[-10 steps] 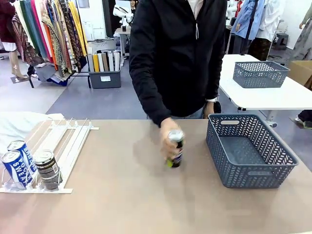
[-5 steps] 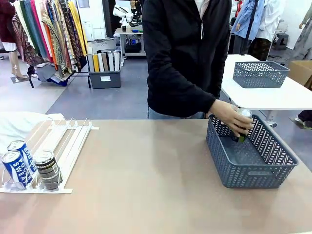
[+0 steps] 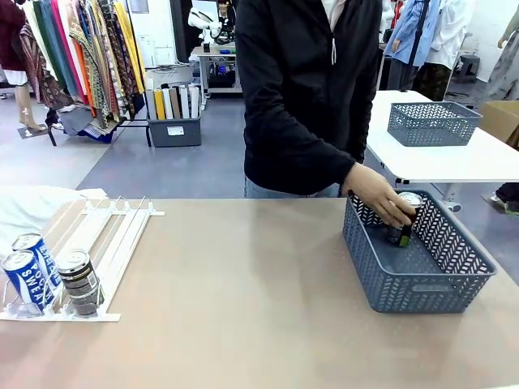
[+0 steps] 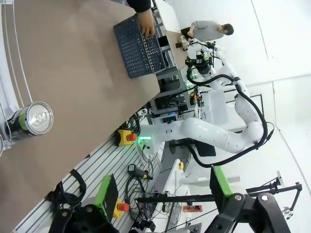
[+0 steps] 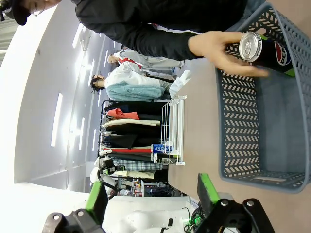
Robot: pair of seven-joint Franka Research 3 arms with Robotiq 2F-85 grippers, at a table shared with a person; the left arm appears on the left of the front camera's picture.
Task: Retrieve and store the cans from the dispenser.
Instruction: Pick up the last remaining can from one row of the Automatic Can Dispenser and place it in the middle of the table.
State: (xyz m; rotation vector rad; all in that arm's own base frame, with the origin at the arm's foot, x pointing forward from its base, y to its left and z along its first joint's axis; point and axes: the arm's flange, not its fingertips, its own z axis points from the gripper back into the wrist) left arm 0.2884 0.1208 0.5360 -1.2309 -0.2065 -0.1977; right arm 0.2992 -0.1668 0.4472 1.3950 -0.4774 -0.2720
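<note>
In the front view the person's hand (image 3: pixel 379 200) hides part of the black Pepsi can (image 3: pixel 405 217). The hand holds it upright inside the basket, at the far end; whether it touches the basket floor cannot be told. The right wrist view shows its silver top and logo (the clearest look at it). The dispenser (image 3: pixel 113 235) lies at the tabletop's (image 3: pixel 243 316) left, its near corner cut off by the picture edge. At its low end two blue cans (image 3: pixel 26 279) fill one lane, beside a dark can (image 3: pixel 78 282) with an unreadable label. The left end effector (image 4: pixel 163 179) and right end effector (image 5: pixel 151 184) both stand wide apart, gripping nothing.
</note>
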